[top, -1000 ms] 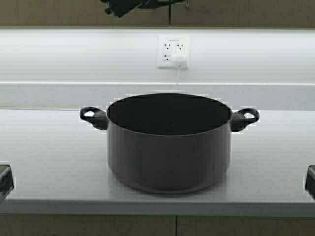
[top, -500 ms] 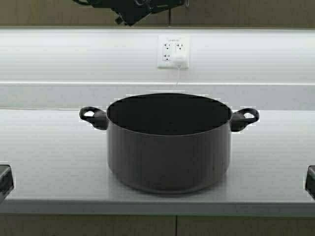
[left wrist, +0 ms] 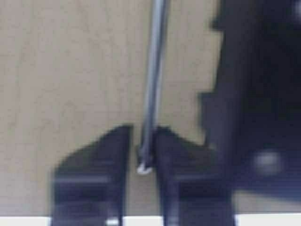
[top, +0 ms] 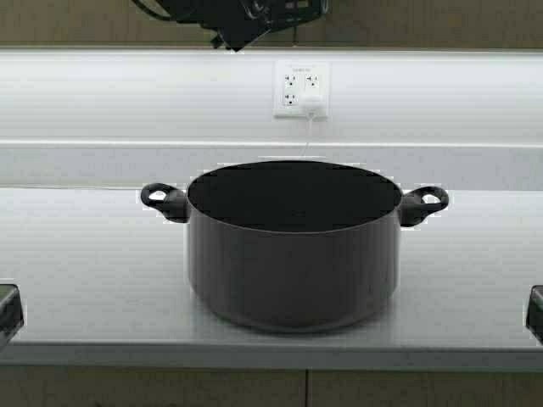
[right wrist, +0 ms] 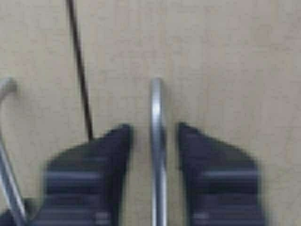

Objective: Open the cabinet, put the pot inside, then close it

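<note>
Pot: a wide dark-grey stockpot (top: pixel 293 254) with a black inside and two black loop handles stands upright, lidless, on the grey countertop (top: pixel 85 280), well below both grippers. Only the high view shows it.

Wall behind pot: a white outlet plate (top: pixel 300 88) with a white plug and cord hanging down toward the counter.

Upper cabinets: beige doors run along the top edge of the high view, where dark parts of both arms are seen against them.

Left gripper (left wrist: pixel 142 155): its wrist view shows the two dark fingers (left wrist: pixel 101 169) closed in tight on a slim metal cabinet handle (left wrist: pixel 154 70), which runs straight out from between the tips across the beige door (left wrist: pixel 66 70). A dark blurred robot part sits just beside it.

Right gripper (right wrist: pixel 155 146): its fingers (right wrist: pixel 207 179) straddle a second metal bar handle (right wrist: pixel 157 155), with a small gap on each side, not pinching it. Just beside it runs the dark seam (right wrist: pixel 80 70) between the doors, and beyond the seam another handle (right wrist: pixel 7 155).

Counter edges: dark objects are cut off at both lower sides of the high view.
</note>
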{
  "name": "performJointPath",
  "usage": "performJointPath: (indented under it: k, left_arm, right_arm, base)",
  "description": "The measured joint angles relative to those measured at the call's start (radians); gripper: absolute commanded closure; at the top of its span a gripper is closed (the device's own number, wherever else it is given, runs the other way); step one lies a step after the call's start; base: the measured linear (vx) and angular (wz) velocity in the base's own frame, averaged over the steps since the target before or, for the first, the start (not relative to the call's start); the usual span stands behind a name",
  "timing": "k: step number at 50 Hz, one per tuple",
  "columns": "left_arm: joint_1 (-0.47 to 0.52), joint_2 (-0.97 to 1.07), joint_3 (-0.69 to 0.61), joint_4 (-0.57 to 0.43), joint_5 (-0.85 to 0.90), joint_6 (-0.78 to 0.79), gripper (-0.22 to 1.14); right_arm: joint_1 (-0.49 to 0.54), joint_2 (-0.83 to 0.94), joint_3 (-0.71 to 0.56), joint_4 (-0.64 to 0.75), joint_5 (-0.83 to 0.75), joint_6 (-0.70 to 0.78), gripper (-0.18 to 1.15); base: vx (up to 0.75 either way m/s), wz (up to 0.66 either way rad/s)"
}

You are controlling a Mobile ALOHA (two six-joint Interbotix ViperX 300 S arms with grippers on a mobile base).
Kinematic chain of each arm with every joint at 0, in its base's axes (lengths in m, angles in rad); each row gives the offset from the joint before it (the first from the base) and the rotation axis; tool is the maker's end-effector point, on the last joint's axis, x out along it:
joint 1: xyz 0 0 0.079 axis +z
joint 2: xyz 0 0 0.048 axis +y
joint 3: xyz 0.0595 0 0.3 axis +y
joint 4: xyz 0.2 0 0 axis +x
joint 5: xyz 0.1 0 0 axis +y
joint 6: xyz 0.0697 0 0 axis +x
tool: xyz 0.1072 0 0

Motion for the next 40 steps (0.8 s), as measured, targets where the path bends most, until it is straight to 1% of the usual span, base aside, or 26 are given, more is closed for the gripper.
performJointPath:
  k: [1, 2, 3, 5, 7, 9, 11, 17, 23, 31, 36, 40]
  left_arm:
    - [0.000, 0.000, -0.003, 0.002, 0.002, 0.002, 1.07]
    - [0.002, 0.002, -0.005, 0.002, 0.003, 0.003, 1.05]
    - [0.002, 0.003, -0.006, 0.002, 0.003, 0.005, 1.02]
    - [0.003, 0.003, -0.006, 0.002, 0.005, 0.008, 0.93]
    - [0.005, 0.003, -0.006, 0.005, 0.006, 0.011, 0.86]
    - [0.006, 0.002, -0.006, 0.008, 0.011, 0.014, 0.83]
    - [0.009, -0.002, 0.000, 0.014, 0.020, 0.014, 0.85]
    - [0.020, -0.046, 0.046, 0.023, 0.052, 0.014, 0.90]
    - [0.017, -0.135, 0.150, 0.032, 0.101, 0.014, 0.90]
    - [0.011, -0.272, 0.290, 0.061, 0.170, 0.015, 0.90]
    - [0.011, -0.350, 0.359, 0.071, 0.221, 0.015, 0.90]
    - [0.011, -0.405, 0.407, 0.071, 0.247, 0.018, 0.90]
  right_arm:
    - [0.000, 0.000, -0.002, 0.002, 0.000, 0.000, 1.00]
    - [-0.002, 0.000, -0.002, 0.002, 0.002, 0.002, 1.04]
    - [-0.003, 0.000, -0.002, 0.002, 0.000, 0.002, 1.06]
    - [-0.003, 0.000, -0.002, 0.002, 0.000, 0.002, 1.02]
    - [-0.005, 0.000, -0.003, 0.002, 0.002, 0.002, 0.94]
    - [-0.006, 0.000, -0.002, 0.002, 0.002, 0.002, 0.88]
    - [-0.008, -0.006, 0.005, 0.003, 0.003, 0.002, 0.87]
    - [-0.009, -0.066, 0.055, 0.002, 0.052, 0.000, 0.92]
    - [-0.012, -0.164, 0.132, 0.002, 0.198, -0.011, 0.91]
    - [-0.044, -0.282, 0.209, -0.012, 0.408, -0.020, 0.91]
    - [-0.061, -0.336, 0.250, -0.026, 0.492, -0.023, 0.91]
    - [-0.067, -0.374, 0.287, -0.044, 0.517, -0.023, 0.91]
  base:
    - [-0.03, 0.01]
    - [-0.03, 0.01]
    - [-0.04, 0.00]
    - [-0.04, -0.01]
    - [-0.04, -0.01]
    - [-0.04, 0.01]
    - [-0.03, 0.02]
    - [-0.02, 0.00]
    - [0.00, -0.01]
    - [-0.01, -0.01]
    - [-0.04, -0.03]
    - [-0.07, -0.02]
